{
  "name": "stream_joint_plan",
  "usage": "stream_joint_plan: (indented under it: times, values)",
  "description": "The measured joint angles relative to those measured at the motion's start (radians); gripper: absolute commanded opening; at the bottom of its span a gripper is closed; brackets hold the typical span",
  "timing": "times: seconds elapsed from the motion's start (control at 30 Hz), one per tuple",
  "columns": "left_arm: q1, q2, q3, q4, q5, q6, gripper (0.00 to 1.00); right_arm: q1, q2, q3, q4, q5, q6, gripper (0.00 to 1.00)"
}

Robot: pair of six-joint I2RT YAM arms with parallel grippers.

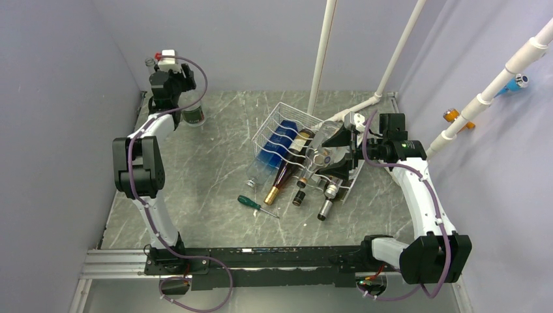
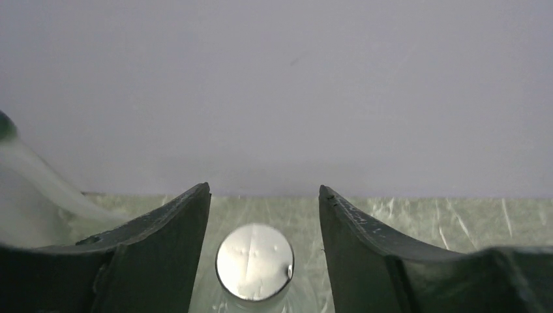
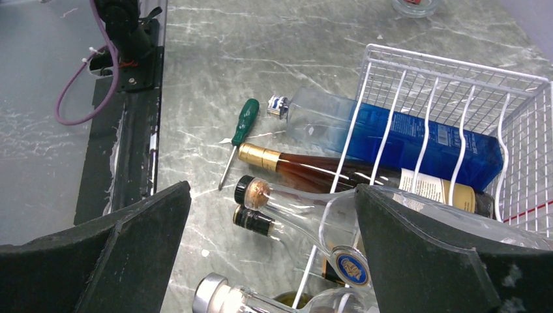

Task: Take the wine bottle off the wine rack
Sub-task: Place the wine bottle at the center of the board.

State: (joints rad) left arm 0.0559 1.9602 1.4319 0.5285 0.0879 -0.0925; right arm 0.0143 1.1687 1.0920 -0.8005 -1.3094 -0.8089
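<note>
My right gripper [image 3: 272,189] straddles the clear bottle [image 3: 306,215] on the wine rack [image 3: 456,63], fingers wide, not gripping yet, so next I squeeze firm and lift it clear.

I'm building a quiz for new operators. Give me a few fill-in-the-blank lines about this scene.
The screwdriver beside the wine rack has a ___ handle. The squarish bottle lying in the rack is ___. The cap between the fingers of the left gripper is ___. The right gripper hangs over the rack, jaws ___.
Missing: green; blue; silver; open.
</note>
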Motion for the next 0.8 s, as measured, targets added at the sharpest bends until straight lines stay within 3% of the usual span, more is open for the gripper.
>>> stream_joint_plan:
  times: [0.17, 0.4, 0.8]
  values:
    - [0.0, -0.019, 0.012, 0.036, -0.002, -0.007, 0.86, 0.0, 0.0, -0.001, 0.0, 0.0, 0.0, 1.0]
    - [0.0, -0.09, -0.015, 0.025, -0.004, -0.011, 0.99, 0.0, 0.0, -0.006, 0.0, 0.0, 0.0, 1.0]
    - [0.003, -0.347, -0.124, -0.09, -0.002, -0.073, 0.99, 0.0, -0.008, -0.012, 0.001, 0.002, 0.0, 1.0]
